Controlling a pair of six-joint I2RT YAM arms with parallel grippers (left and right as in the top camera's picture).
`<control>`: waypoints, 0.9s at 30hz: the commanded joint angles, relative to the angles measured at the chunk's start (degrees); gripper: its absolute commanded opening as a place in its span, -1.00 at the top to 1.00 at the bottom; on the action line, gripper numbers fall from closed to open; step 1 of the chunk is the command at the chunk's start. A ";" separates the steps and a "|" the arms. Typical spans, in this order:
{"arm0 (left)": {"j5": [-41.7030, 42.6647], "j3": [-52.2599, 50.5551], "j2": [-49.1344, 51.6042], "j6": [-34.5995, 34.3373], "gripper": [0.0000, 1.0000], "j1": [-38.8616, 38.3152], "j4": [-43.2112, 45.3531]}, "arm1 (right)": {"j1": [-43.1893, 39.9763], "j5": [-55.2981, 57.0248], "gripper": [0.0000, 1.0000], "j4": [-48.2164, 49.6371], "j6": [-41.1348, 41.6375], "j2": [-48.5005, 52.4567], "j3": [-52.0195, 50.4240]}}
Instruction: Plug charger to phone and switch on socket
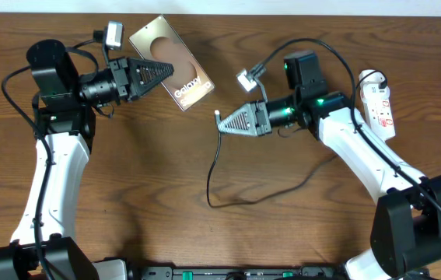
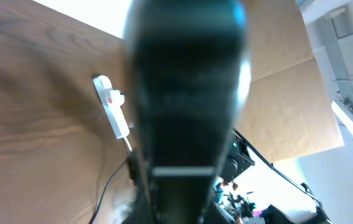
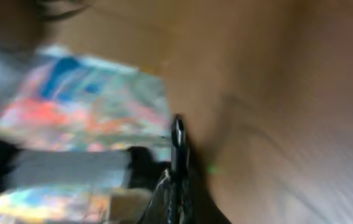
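My left gripper (image 1: pixel 172 72) is shut on the phone (image 1: pixel 190 84), which hangs tilted above the table's back left with its bronze screen up. In the left wrist view the phone (image 2: pixel 185 93) is a dark blur filling the middle. My right gripper (image 1: pixel 220 123) is shut on the plug end of the charger (image 1: pixel 211 167); its thin black cable drops to the table and curves off to the right. The small black plug (image 3: pixel 178 134) sticks out past the shut fingers in the right wrist view. A short gap separates plug and phone. The socket (image 1: pixel 378 101) lies at the far right.
The socket (image 2: pixel 112 113) also shows in the left wrist view, with its white cord behind it. Thick black arm cables (image 1: pixel 344 58) loop above the right arm and beside the left arm (image 1: pixel 10 85). Bare wooden table (image 1: pixel 150 179) lies between the arms.
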 commanded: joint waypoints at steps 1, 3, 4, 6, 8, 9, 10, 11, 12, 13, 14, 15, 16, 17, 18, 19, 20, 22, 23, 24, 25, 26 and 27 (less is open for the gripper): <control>3.69 1.46 0.24 1.03 0.85 0.33 -3.06 | -0.57 22.99 0.98 -8.13 -10.71 -0.02 0.22; 3.67 1.46 1.03 2.29 0.85 0.22 -5.77 | -0.57 29.29 0.98 -11.30 -12.07 -0.02 0.22; 3.65 1.46 1.64 3.43 0.86 0.22 -7.37 | -0.57 32.85 0.98 -12.59 -12.07 -0.02 0.22; 3.21 1.46 2.75 5.62 0.87 0.22 -10.34 | -0.57 40.83 0.98 -14.99 -12.02 -0.02 0.22; 2.05 1.46 3.80 7.91 0.86 0.22 -13.40 | -0.57 49.59 0.99 -17.51 -11.82 -0.02 0.22; 1.11 1.46 4.44 8.92 0.86 0.22 -15.10 | -0.57 53.37 0.99 -18.62 -11.82 -0.02 0.22; -0.17 1.46 5.07 10.14 0.86 0.22 -17.29 | -0.57 58.38 0.99 -20.37 -11.82 -0.02 0.22; -1.44 1.46 5.68 11.61 0.86 0.22 -19.45 | -0.59 62.47 0.99 -21.90 -11.82 0.09 0.22; -2.34 1.46 6.03 12.57 0.86 0.22 -20.72 | -0.68 63.91 0.98 -22.56 -11.82 0.20 0.22; -3.34 1.46 6.29 13.88 0.86 0.17 -22.62 | -0.68 66.38 0.98 -23.96 -11.85 0.55 0.22; -4.26 1.46 6.43 15.10 0.86 0.13 -24.30 | -0.68 67.38 0.98 -24.61 -11.89 0.92 0.22; -5.29 1.46 6.43 16.68 0.86 0.11 -26.08 | -0.68 68.13 0.98 -25.70 -12.39 1.81 0.22; -6.10 1.46 6.43 18.08 0.85 0.11 -27.56 | -0.66 68.11 0.98 -25.99 -12.52 2.23 0.22; -6.43 1.46 6.43 19.04 0.86 0.11 -28.52 | -0.66 68.11 0.98 -26.53 -12.87 3.10 0.22; -7.26 1.46 6.43 19.89 0.86 0.11 -30.05 | -0.61 68.17 0.98 -27.06 -13.05 4.48 0.22; -8.00 1.46 6.43 20.83 0.86 0.11 -31.41 | -0.61 68.19 0.98 -27.17 -13.31 5.31 0.22; -8.87 1.46 6.43 22.21 0.86 0.04 -33.31 | -0.61 68.19 0.98 -27.12 -13.64 6.93 0.22; -10.60 1.46 6.43 24.74 0.86 -0.37 -36.76 | -0.61 68.17 0.98 -26.73 -14.36 9.31 0.22; -11.50 1.46 6.43 25.92 0.85 -0.68 -38.40 | -0.63 68.15 0.98 -26.29 -14.40 10.78 0.22; -12.52 1.46 6.43 27.45 0.86 -1.18 -40.26 | -0.61 68.15 0.98 -25.68 -14.40 11.93 0.22; -13.51 1.46 6.43 28.48 0.86 -1.60 -41.66 | -0.61 68.11 0.98 -24.87 -14.38 12.98 0.22; -14.51 1.46 6.43 29.42 0.86 -1.99 -42.99 | -0.63 68.13 0.98 -23.69 -14.29 14.23 0.22; -16.02 1.46 6.43 30.18 0.86 -2.47 -44.37 | -0.63 68.13 0.98 -22.95 -13.79 14.78 0.22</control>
